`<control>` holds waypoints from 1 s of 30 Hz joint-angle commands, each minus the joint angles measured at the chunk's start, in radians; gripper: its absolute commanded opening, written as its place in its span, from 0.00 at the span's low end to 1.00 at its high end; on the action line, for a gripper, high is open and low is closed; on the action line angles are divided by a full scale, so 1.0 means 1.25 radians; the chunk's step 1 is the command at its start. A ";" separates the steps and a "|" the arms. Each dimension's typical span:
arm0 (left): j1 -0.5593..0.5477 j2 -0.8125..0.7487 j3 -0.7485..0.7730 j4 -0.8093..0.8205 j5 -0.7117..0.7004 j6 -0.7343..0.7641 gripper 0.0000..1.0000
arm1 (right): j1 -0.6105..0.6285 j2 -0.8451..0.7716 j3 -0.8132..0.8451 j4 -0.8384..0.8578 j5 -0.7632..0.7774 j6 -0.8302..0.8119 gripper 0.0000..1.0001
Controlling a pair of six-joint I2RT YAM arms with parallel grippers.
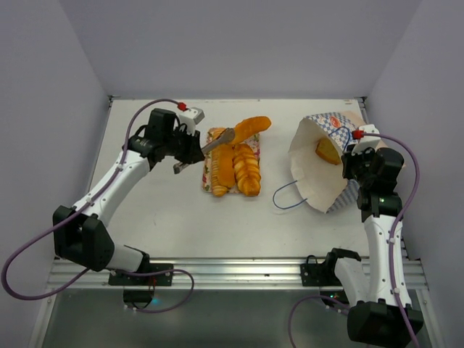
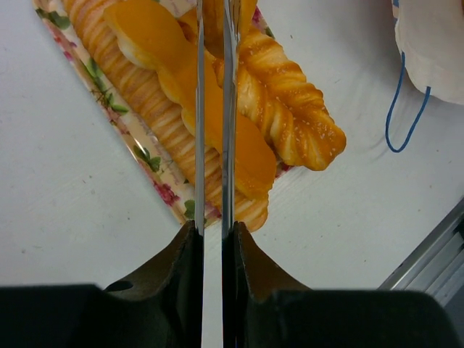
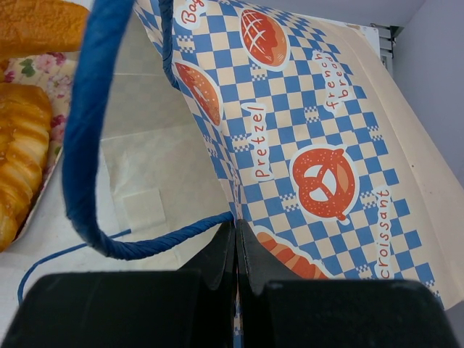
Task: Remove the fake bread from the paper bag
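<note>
Fake bread over the tray, upper middle
Tongs in left gripper pinch only its tip; it may slip. Right gripper clamps the paper bag.

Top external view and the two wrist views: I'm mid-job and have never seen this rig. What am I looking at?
The top view looks down on two robot arms at a white table. The other two pictures come from cameras riding on each wrist. The left gripper holds metal tongs that pinch a long orange toy loaf above a flowered tray carrying pastries. The right gripper is clamped on the wall of the checkered paper bag, its mouth open. One bread piece shows inside.
</note>
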 commanded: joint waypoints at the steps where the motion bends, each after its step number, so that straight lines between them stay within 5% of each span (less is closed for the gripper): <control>1: 0.020 -0.041 -0.014 -0.004 0.084 -0.034 0.00 | -0.007 -0.013 0.001 0.038 -0.022 0.001 0.00; 12: 0.049 -0.155 -0.159 -0.003 0.134 -0.093 0.00 | -0.007 -0.011 -0.001 0.039 -0.033 -0.001 0.00; 30: 0.077 -0.116 -0.133 -0.042 0.096 -0.082 0.00 | -0.007 -0.016 -0.001 0.039 -0.034 -0.001 0.00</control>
